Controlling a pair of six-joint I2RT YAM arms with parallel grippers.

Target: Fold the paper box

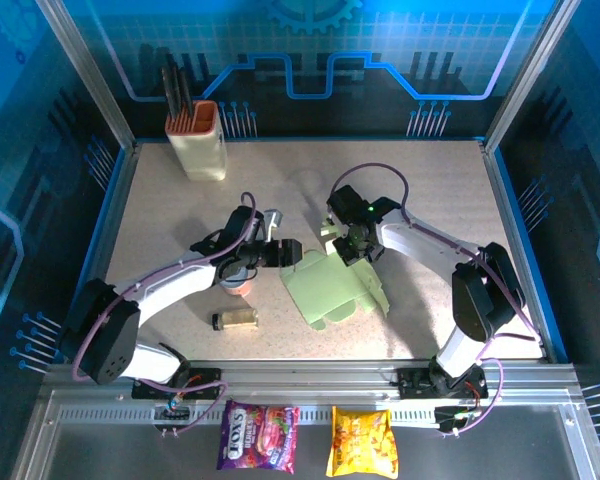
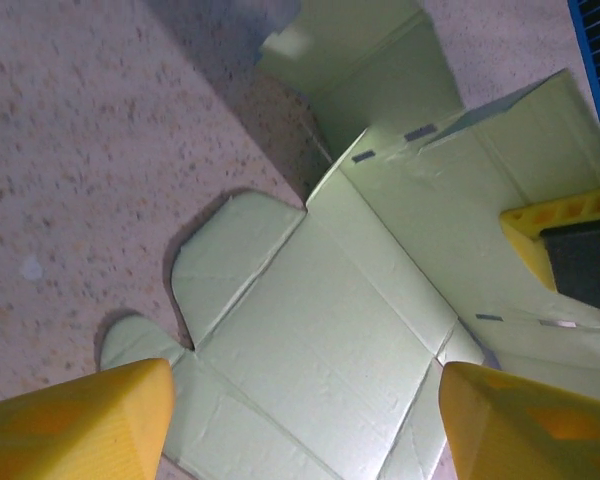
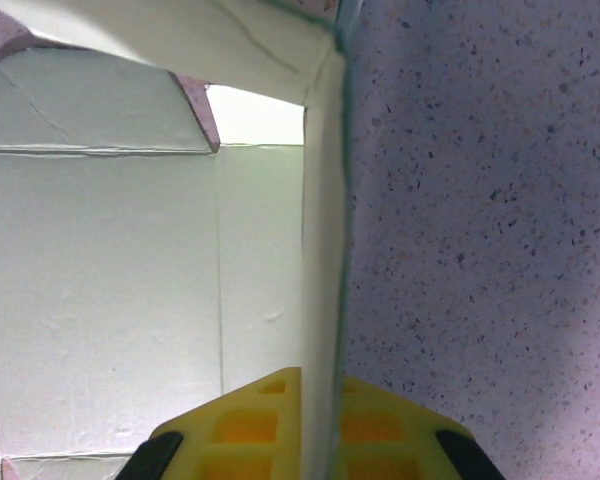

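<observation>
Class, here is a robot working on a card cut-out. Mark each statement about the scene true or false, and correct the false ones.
1. The right gripper is shut on a raised panel of the paper box. True.
2. The left gripper is clamped on the card. False: its jaws stand open above a flat part of the cut-out.
3. The knife holder stands upright near the table's far left corner. True.
4. The paper box is folded shut. False: most of it lies flat with its flaps spread.
5. The purple snack packet and the yellow snack packet lie beside the card. False: they lie in front of the arm bases, off the table.
</observation>
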